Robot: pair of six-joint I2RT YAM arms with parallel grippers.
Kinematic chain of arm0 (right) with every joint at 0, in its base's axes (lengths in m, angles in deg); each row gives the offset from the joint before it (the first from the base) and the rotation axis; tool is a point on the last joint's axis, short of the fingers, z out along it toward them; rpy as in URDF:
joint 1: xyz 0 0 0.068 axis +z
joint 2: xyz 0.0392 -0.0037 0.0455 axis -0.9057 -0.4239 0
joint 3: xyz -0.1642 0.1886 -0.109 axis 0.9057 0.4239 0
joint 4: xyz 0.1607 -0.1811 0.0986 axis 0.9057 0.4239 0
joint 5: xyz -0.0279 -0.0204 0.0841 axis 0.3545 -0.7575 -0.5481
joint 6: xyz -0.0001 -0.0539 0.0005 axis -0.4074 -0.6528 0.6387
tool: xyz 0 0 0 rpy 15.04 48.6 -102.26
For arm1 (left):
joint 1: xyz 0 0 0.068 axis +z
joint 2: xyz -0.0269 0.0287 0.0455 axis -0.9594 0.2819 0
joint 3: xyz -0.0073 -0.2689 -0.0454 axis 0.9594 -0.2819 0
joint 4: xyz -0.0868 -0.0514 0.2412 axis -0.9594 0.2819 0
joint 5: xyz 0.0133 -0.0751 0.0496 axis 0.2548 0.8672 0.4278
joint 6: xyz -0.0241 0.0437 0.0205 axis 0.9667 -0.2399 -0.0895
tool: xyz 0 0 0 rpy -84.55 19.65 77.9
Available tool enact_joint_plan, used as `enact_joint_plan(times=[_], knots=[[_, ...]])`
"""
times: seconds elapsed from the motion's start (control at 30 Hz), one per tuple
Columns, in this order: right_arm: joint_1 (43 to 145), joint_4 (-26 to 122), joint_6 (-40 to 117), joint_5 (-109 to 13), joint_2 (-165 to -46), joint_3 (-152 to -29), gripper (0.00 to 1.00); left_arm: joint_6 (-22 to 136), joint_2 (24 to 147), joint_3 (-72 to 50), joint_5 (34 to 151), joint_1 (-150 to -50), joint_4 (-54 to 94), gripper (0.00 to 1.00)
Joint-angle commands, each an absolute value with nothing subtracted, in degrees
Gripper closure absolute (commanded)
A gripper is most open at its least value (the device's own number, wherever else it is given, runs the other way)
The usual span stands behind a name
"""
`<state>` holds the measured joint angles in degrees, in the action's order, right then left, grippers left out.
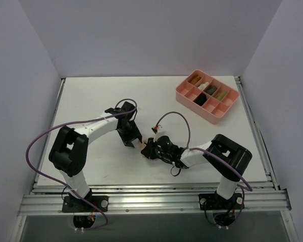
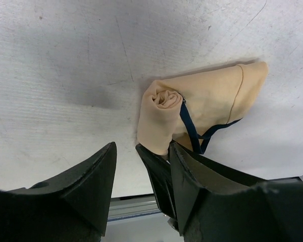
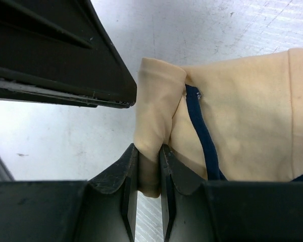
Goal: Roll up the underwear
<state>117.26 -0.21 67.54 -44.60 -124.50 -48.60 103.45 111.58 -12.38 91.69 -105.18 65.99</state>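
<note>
Top view: we find the left gripper (image 1: 135, 142) and right gripper (image 1: 146, 151) tip to tip at frame centre. Left wrist view: its fingers (image 2: 93, 176) stand spread, and the underwear (image 2: 212, 101), partly rolled, lies centre-right on the table (image 2: 65, 60). Right wrist view: the fingers (image 3: 125, 176) pinch the roll's end, lower centre.

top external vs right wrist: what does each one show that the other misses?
Only top external: the left gripper and right gripper close together mid-table, and the pink tray at the far right, holding rolled cloths. Only right wrist: the right gripper's jaws shut on the rolled end of the underwear, with its dark trim running beside the grip. Both: the white table. From above, the underwear is at most a tan sliver between the grippers.
</note>
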Motion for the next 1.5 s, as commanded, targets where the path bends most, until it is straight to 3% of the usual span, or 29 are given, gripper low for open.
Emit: enact_joint_plan(times=[0.0, 1.07, 1.23, 1.33, 1.47], knots=[[116.25, 10.08, 69.83, -50.59, -130.73, -43.01, 0.98, 102.48, 109.03, -13.14, 92.14, -105.35, 62.42, 0.45], [108.25, -1.26, 72.73, -61.05, -140.32, -39.49, 0.93, 97.29, 112.89, -17.45, 90.39, -106.85, 54.59, 0.48], [108.25, -0.56, 72.82, -60.96, -138.91, -39.58, 0.9, 97.11, 115.18, -17.01, 90.12, -107.9, 54.15, 0.6], [108.25, 3.21, 71.94, -60.17, -136.72, -40.8, 0.84, 97.11, 115.8, -16.83, 90.12, -108.52, 54.15, 0.7], [108.43, 16.88, 68.7, -54.66, -130.5, -44.74, 0.69, 96.68, 116.33, -16.48, 89.77, -109.05, 55.73, 0.75]])
